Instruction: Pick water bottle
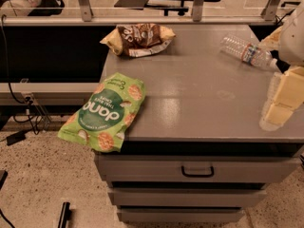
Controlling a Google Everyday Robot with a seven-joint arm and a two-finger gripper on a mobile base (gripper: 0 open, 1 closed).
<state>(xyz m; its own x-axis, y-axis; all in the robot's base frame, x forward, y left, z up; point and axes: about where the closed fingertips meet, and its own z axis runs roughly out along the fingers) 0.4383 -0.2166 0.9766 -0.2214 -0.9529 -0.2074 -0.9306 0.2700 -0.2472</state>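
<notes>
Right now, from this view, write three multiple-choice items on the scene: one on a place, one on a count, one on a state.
1. Where on the cabinet top is the water bottle?
A. front left
B. back right
C. centre

2. How many snack bags are there?
A. one
B. two
C. four

3. How is the bottle resting?
A. upright
B. on its side
C. hanging off the edge

Answers:
1 B: it sits near the far right corner, beyond the gripper at the right edge.
2 B: only the green bag and the brown bag.
3 B: its length lies flat on the top.
</notes>
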